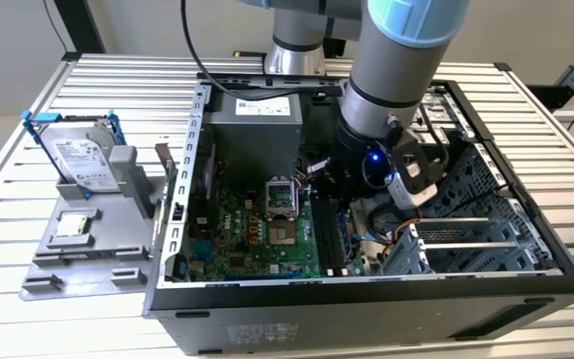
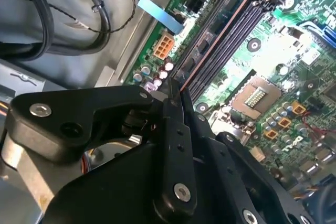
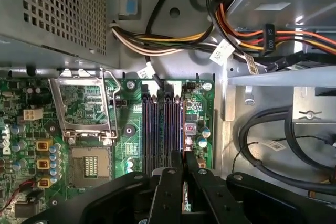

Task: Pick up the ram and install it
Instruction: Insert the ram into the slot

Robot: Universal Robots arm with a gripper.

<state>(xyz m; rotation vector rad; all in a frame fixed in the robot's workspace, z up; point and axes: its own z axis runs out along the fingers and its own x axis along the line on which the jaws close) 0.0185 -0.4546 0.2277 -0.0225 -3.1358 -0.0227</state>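
My gripper [image 1: 324,193] reaches down inside the open computer case [image 1: 367,314], over the black memory slots [image 1: 331,233] of the green motherboard. Its fingers [image 2: 173,129] are shut on the ram [image 2: 212,30], a thin dark stick with black chips. The ram stands on edge, in line with the memory slots [image 2: 233,38], on their side away from the processor socket. In the first wrist view the gripper [image 3: 184,157] sits over the near end of the memory slots [image 3: 157,124]. Whether the stick touches a slot, I cannot tell.
An empty processor socket [image 3: 84,116] lies beside the slots. Bundled cables [image 3: 173,40] and the power supply [image 1: 252,112] crowd the far end. A metal drive cage [image 1: 462,187] flanks the arm. Outside the case, a silver hard drive [image 1: 80,155] with a blue bracket rests on a grey stand.
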